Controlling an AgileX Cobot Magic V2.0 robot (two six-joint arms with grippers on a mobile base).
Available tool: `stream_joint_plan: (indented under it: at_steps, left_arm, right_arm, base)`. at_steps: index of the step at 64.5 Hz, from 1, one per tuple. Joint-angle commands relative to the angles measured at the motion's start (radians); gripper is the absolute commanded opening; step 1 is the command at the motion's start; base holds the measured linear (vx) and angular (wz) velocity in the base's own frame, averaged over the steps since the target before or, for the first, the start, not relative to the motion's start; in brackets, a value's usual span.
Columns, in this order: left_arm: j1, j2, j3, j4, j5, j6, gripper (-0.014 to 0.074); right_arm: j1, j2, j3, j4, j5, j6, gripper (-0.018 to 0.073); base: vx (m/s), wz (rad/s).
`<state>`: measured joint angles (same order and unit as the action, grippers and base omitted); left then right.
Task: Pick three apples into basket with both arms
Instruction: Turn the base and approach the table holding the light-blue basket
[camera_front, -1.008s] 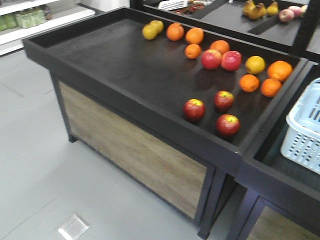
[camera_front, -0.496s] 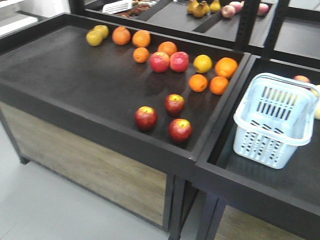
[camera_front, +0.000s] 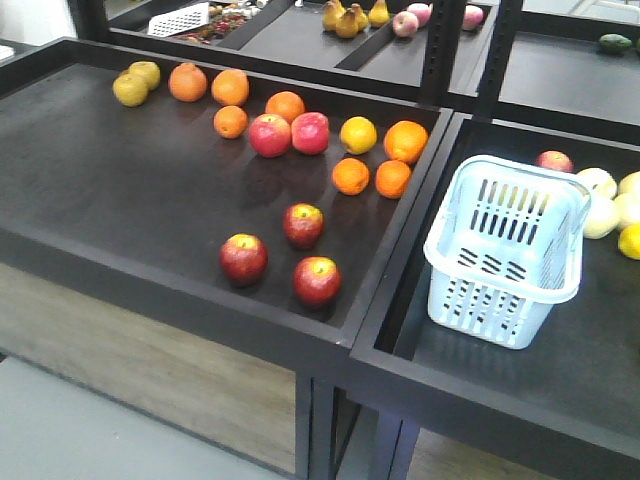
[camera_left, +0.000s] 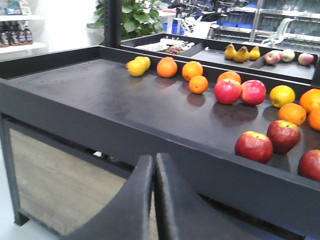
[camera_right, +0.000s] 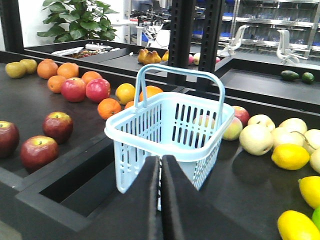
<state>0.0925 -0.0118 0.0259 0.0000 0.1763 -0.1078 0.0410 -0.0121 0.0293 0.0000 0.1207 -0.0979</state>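
Lying on the table (camera_front: 120, 180), the three apples (camera_front: 303, 225) are not yet picked, the basket (camera_front: 480, 300) is seen empty, and the left gripper (camera_left: 154, 162) and right gripper (camera_right: 161, 162) are closed tight on nothing.

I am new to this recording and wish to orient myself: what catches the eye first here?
Three dark red apples lie clustered near the front edge of the black display table. In the next bin to their right, a pale blue basket stands upright and looks empty. The left claw and right claw are shut, holding nothing.
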Motion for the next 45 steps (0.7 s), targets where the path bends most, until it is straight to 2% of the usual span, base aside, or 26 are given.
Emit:
stream_joint_plan:
  at_steps: [1,45]
  left_arm:
    - [-0.005,-0.015,0.005,0.0,-0.076,-0.004,-0.0006]
    - [-0.005,-0.015,0.005,0.0,-0.076,-0.004,-0.0006]
  right_arm:
    - [0.0,-0.013,0.013,0.0,-0.078,-0.006,-0.0004]
    - [0.0,-0.013,0.013,0.0,-0.078,-0.006,-0.0004]
  base:
    - [0.11,-0.14]
    - [0.13,-0.18]
